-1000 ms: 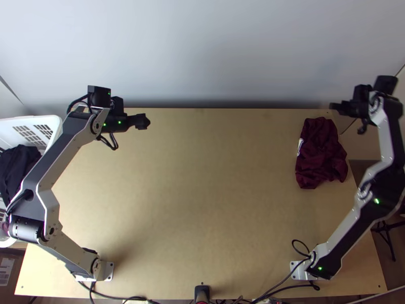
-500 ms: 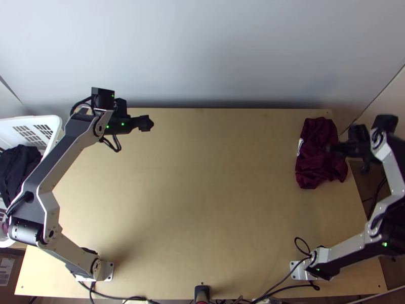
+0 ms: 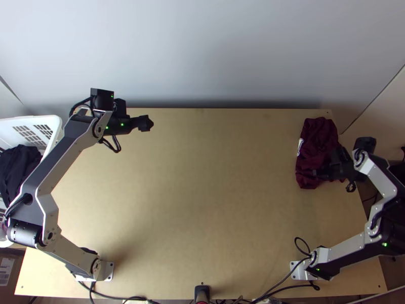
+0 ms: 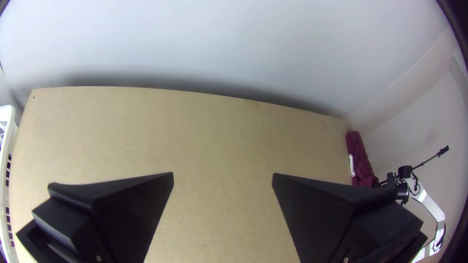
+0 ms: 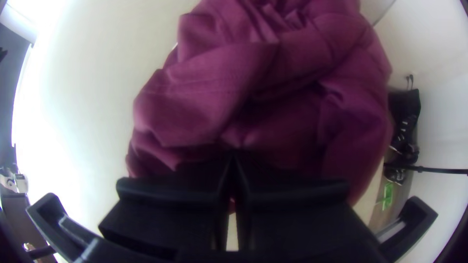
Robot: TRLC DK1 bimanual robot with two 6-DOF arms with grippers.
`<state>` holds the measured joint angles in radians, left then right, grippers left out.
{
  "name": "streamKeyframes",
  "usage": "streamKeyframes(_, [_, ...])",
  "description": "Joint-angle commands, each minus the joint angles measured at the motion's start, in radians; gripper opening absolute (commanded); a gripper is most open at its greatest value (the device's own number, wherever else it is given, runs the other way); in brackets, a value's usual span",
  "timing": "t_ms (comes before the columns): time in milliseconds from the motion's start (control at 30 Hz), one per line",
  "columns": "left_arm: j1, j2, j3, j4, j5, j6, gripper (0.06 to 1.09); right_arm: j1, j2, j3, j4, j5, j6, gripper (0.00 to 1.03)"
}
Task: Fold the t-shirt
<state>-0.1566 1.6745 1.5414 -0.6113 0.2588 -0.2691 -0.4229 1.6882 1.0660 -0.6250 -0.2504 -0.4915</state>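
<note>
The maroon t-shirt (image 3: 320,136) lies bunched near the table's right edge in the top view, a white mark on its left side. My right gripper (image 3: 307,173) is over the shirt's near part. In the right wrist view that gripper (image 5: 234,158) has its fingertips together against the crumpled shirt (image 5: 292,87); whether cloth is pinched between them is unclear. Over the table's far left part is my left gripper (image 3: 147,123), well away from the shirt. The left wrist view shows this gripper (image 4: 223,176) wide open above bare wood, with the shirt (image 4: 360,158) far off.
A white basket (image 3: 52,124) with dark cloth (image 3: 17,164) stands beyond the table's left edge. A pale wall (image 3: 202,50) rises behind the table (image 3: 202,192). Cables (image 3: 283,279) run along the near edge between the arm bases.
My right gripper has come from beyond the shirt's far end toward the near edge and then left over the shirt. The left gripper has shifted slightly right. The shirt looks unchanged.
</note>
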Motion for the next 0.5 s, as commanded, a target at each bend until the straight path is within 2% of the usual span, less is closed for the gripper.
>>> streamKeyframes(0, [0.012, -0.001, 0.01, 0.001, -0.001, 0.002, 1.04, 0.001, 0.107, -0.005, 0.088, 0.02, 0.001, 0.03])
streamKeyframes(200, [0.034, -0.006, 0.01, -0.001, 0.0, 0.005, 1.04, 0.001, 0.217, 0.068, 0.162, 0.034, 0.044, 0.03])
streamKeyframes(467, [0.048, -0.01, 0.0, -0.002, 0.0, 0.018, 1.04, 0.01, 0.33, 0.259, 0.165, 0.034, 0.082, 0.03])
